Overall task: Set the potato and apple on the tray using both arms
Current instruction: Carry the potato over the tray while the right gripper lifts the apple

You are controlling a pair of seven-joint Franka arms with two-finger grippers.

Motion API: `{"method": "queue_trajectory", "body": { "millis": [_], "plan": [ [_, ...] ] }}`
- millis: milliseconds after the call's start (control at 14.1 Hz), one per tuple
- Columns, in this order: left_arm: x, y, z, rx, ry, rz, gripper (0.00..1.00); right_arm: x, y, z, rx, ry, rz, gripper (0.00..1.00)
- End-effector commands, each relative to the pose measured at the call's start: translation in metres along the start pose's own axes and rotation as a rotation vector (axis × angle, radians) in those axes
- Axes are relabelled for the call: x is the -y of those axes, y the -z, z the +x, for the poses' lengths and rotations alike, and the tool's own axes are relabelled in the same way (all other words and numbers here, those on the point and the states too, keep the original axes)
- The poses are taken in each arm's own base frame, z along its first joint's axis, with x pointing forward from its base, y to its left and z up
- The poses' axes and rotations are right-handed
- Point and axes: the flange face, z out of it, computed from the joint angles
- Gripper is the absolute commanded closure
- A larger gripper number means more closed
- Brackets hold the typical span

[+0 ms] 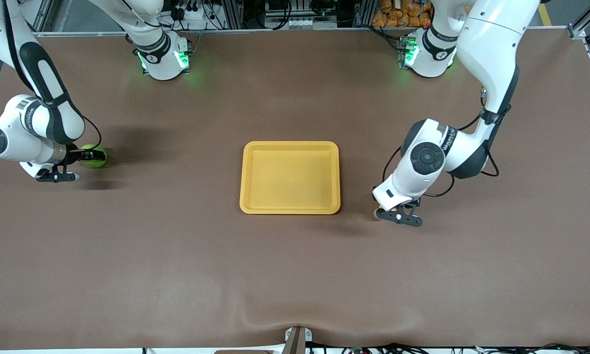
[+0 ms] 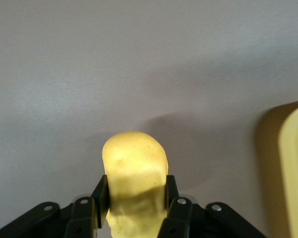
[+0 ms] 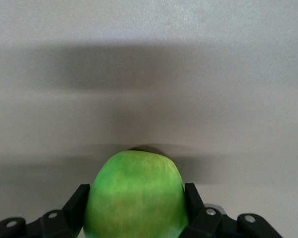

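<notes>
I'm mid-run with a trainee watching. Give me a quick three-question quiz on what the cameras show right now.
1. True or false: the tray already holds a food item.
2. What does the left gripper hold? A) apple B) potato C) nothing
3. Fill in: the right gripper is shut on the ____, toward the right arm's end of the table.

Key:
1. False; it is bare.
2. B, the potato, beside the tray.
3. apple.
</notes>
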Motion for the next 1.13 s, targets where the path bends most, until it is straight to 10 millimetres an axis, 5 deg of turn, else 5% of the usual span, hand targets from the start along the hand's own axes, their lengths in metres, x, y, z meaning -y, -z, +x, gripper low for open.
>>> {"method": "queue_trajectory", "body": {
  "millis": [0, 638, 1064],
  "plan": [
    [-0.021, 0.019, 0.003, -0.003, 0.028, 0.028, 0.98, -0.002, 0.000, -0.002, 0.000, 0.027, -0.005, 1.00],
    [-0.080, 0.032, 0.000, -0.036, 0.136, 0.011, 1.00, 0.011, 0.063, 0.031, 0.071, 0.068, -0.005, 1.00],
    [-0.125, 0.033, 0.002, -0.054, 0.190, -0.011, 1.00, 0.031, 0.144, 0.053, 0.136, 0.097, -0.010, 1.00]
  ]
}}
